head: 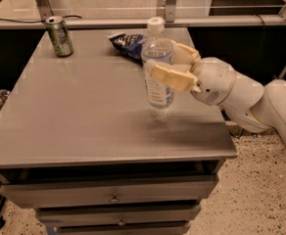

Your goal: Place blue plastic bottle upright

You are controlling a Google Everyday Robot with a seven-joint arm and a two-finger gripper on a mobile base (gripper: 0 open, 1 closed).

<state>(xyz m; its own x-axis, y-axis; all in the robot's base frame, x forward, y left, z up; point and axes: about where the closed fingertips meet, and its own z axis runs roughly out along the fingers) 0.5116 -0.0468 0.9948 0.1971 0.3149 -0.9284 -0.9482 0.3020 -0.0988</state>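
The blue plastic bottle is a clear bottle with a white cap and a pale label. It stands nearly upright over the right half of the grey table, its base at or just above the surface. My gripper comes in from the right and is shut on the bottle's middle, one tan finger across its front and the other behind it.
A green drink can stands at the table's back left. A dark blue snack bag lies at the back, just behind the bottle. My white arm reaches over the table's right edge. Drawers sit below the front edge.
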